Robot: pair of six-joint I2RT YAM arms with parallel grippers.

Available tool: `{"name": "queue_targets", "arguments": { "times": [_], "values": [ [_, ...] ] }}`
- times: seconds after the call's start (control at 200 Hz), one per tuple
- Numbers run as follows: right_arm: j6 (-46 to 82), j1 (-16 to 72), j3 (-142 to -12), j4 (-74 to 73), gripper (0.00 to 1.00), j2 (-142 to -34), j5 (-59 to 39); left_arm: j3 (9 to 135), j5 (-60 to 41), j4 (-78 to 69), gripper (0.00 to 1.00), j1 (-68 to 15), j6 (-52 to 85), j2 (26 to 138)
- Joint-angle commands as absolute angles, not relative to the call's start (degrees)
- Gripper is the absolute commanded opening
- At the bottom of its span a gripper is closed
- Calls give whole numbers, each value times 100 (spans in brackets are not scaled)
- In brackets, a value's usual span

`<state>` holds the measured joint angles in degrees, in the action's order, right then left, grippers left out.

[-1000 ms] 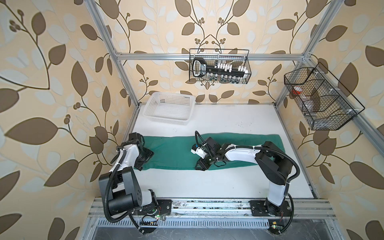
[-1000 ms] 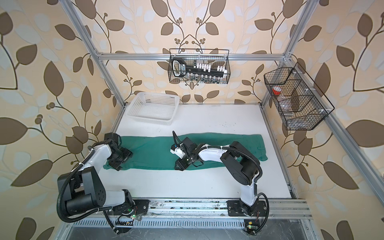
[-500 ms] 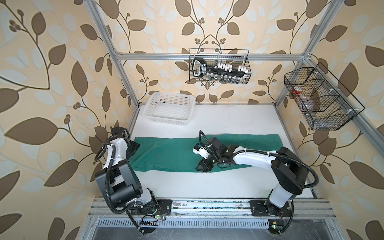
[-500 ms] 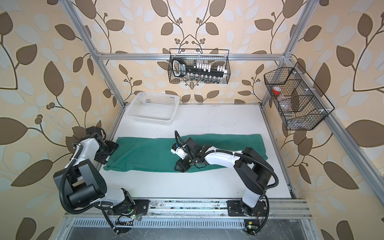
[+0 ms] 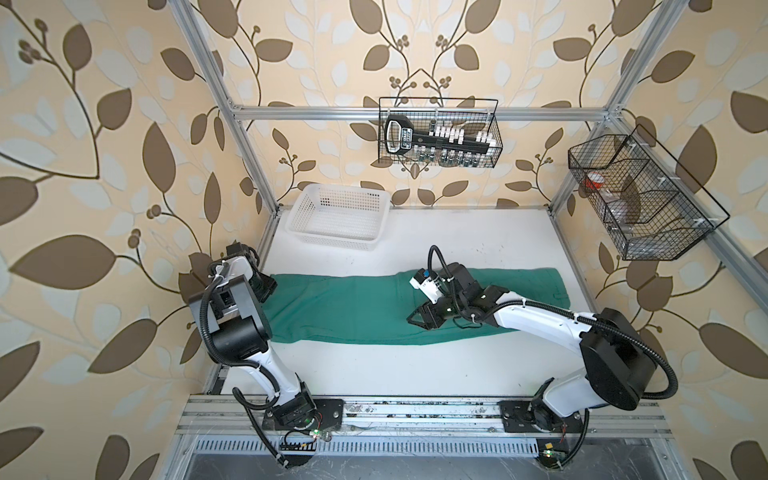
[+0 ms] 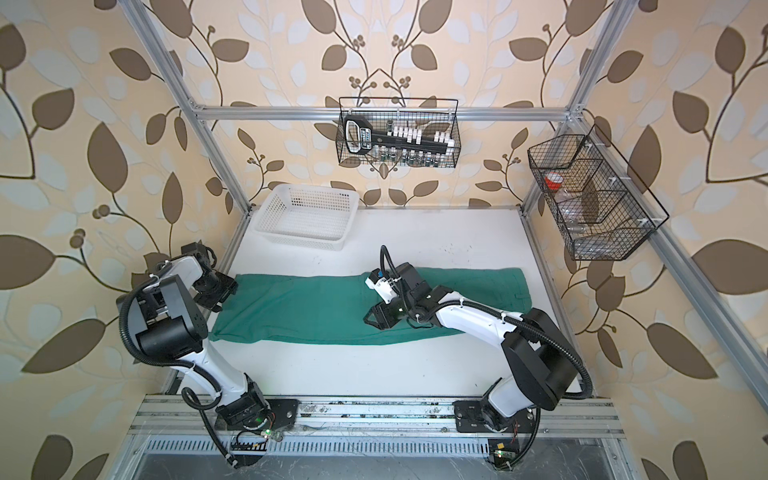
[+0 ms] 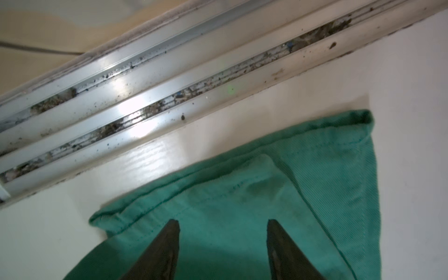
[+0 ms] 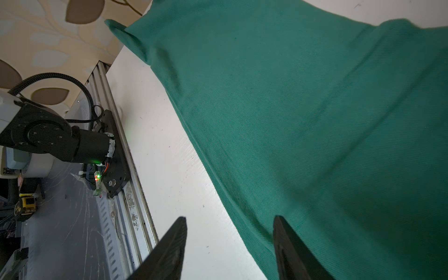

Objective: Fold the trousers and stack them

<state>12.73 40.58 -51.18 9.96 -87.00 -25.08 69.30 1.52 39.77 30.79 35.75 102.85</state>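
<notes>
Teal twill trousers (image 5: 353, 307) lie in one long, flat, stitched-hem strip.

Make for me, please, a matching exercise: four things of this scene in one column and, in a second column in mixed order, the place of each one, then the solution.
Things
1. trousers
2. white basket
3. left gripper
4. right gripper

Places
A. by the near edge of the trousers, about halfway along
B. far left corner of the table
C. spread flat across the table, from left to right
D. above the left end of the trousers

Pairs: 1-C, 2-B, 3-D, 4-A
</notes>
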Motion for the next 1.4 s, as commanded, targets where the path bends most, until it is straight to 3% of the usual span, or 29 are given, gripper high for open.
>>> {"name": "queue_targets", "arguments": {
  "times": [0.0,0.36,0.52,0.66,0.75,0.84,0.87,1.395],
  "values": [
    [1320,4034,-4986,1075,58,-8562,-2428,7354,338,3928,48,3059,3738,10384],
    [1389,4058,-5039,1005,58,-8701,-2470,7657,271,3970,46,3015,3742,11028],
    [1369,4047,-5061,1020,58,-8738,-2454,7651,280,3867,40,3015,3736,11170],
    [1389,4038,-5048,1028,58,-8697,-2444,7668,239,3859,27,3015,3718,11285],
    [1384,4019,-5038,1039,58,-8677,-2452,7703,203,3884,10,3015,3685,11269],
    [1373,4003,-5022,1044,58,-8674,-2470,7781,231,3988,6,3015,3652,11193],
    [1368,3993,-5023,1046,58,-8670,-2465,7791,242,4007,0,3015,3626,11140],
    [1437,3876,-4965,835,58,-8784,-2522,8649,306,4966,1,2919,3367,10568]
  ]
}}
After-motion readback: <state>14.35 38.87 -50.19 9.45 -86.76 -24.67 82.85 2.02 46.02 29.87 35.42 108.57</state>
